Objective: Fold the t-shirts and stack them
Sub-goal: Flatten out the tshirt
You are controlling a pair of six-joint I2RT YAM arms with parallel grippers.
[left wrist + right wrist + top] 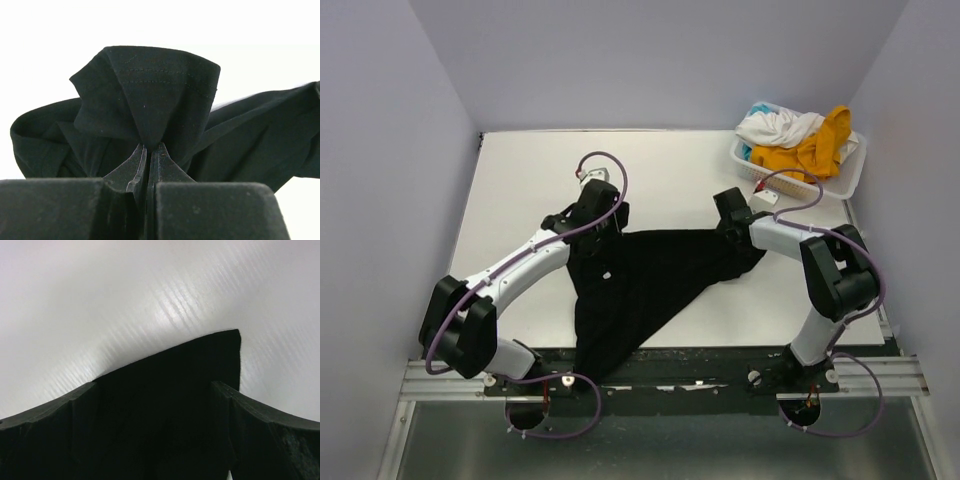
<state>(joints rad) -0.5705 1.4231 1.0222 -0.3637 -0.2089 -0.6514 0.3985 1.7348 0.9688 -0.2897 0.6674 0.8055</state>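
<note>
A large black t-shirt (pixel 640 285) lies crumpled across the middle of the table, and its lower part hangs over the near edge. My left gripper (pixel 605 215) is at the shirt's left upper corner. In the left wrist view it (pixel 150 146) is shut on a bunched fold of the black shirt (pixel 150 85). My right gripper (pixel 730 218) is at the shirt's right upper corner. In the right wrist view it (pixel 155 387) is open, its fingers wide apart with the black shirt (pixel 170 370) between them. A white shirt (pixel 775 125), a mustard-yellow shirt (pixel 815 150) and a bit of teal shirt (pixel 757 108) lie in the basket.
The white slotted basket (pixel 845 185) stands at the back right corner of the table (pixel 520 190). Pale walls close in the table on three sides. A metal rail (pixel 670 385) with the arm bases runs along the near edge.
</note>
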